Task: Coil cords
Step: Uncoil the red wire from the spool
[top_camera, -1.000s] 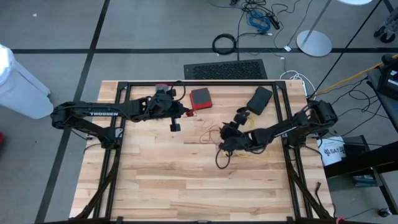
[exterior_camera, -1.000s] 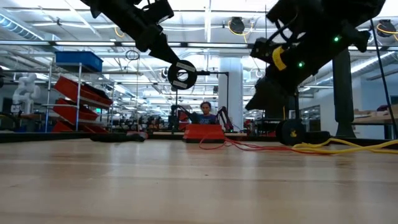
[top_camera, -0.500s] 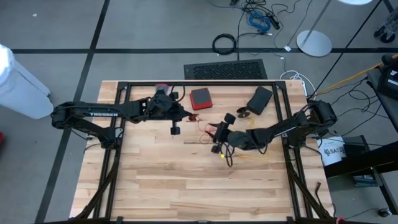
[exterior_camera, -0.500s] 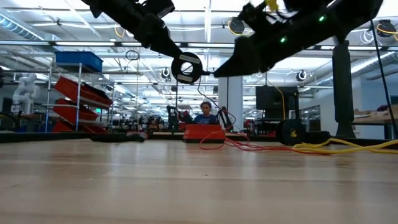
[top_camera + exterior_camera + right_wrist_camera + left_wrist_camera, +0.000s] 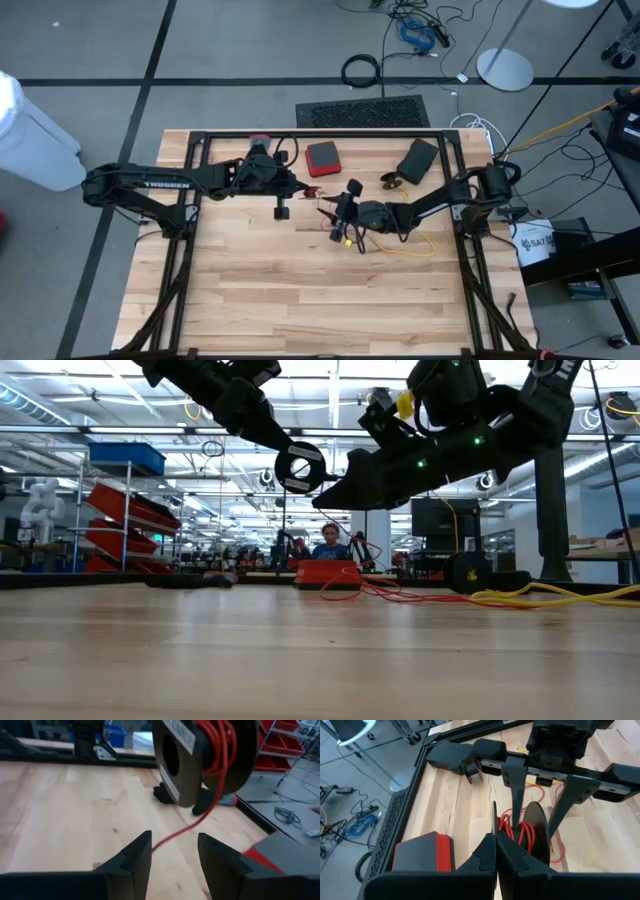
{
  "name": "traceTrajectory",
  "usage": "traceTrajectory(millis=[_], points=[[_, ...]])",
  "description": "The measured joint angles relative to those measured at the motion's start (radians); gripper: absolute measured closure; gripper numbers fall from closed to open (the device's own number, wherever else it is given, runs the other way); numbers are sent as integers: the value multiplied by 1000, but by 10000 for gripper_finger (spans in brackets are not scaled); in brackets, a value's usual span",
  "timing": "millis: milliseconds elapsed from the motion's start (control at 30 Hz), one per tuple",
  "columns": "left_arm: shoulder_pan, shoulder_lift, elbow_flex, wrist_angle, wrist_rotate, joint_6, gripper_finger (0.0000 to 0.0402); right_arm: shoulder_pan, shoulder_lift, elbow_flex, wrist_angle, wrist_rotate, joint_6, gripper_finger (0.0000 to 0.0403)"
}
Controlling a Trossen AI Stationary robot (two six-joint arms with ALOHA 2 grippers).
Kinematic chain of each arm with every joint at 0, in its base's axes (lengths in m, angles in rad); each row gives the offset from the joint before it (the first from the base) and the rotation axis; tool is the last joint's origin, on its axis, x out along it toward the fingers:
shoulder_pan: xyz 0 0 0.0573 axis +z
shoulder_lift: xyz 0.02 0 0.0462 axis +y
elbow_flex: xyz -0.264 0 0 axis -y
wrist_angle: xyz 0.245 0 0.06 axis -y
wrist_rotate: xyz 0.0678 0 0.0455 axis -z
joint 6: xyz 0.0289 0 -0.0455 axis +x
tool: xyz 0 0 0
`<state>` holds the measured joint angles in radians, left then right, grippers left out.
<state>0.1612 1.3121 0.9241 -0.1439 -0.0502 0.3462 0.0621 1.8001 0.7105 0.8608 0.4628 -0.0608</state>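
Observation:
A black spool (image 5: 536, 837) wound with red cord (image 5: 522, 832) hangs in the air above the table's far middle, with my left gripper (image 5: 496, 839) shut on it. A red strand (image 5: 200, 817) trails from the spool down toward the table. My right gripper (image 5: 172, 840) stands open and nearly level just right of the spool (image 5: 313, 190), its fingertips short of it, and the strand runs between its fingers. A yellow cord (image 5: 405, 248) lies loose on the table under the right arm. My left gripper pinches the rim of one of the spool's flanges (image 5: 494, 820) between its two fingers. It comes from the table's left, slanting down. The spool (image 5: 300, 468) hangs on edge beyond the fingertips, lifted clear of the table, with the red strand slack below it.
A red box (image 5: 322, 157) and a black pouch (image 5: 418, 160) lie near the far edge. Red cord loops (image 5: 400, 594) and the yellow cord (image 5: 560, 597) lie on the table right of centre. Bare wood (image 5: 300, 290) fills the near half.
My right gripper has swung toward the table's left, up to the spool, and has tipped from pointing down to nearly level. The left gripper and the spool have stayed about where they were.

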Motion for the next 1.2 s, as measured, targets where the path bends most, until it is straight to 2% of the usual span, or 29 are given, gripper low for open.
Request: traceTrajectory(millis=[467,700,833,1100,1200], points=[[0,0,0,3,28,-1,401,-40,3,0,49,-3,12,257],[0,0,0,3,40,-9,401,-66,3,0,48,-47,30,264],[0,0,0,3,41,-10,401,-68,3,0,38,-51,28,293],[0,0,0,3,64,-19,401,-68,3,0,23,-50,21,391],[0,0,0,2,64,-19,401,-68,3,0,23,-34,15,398]])
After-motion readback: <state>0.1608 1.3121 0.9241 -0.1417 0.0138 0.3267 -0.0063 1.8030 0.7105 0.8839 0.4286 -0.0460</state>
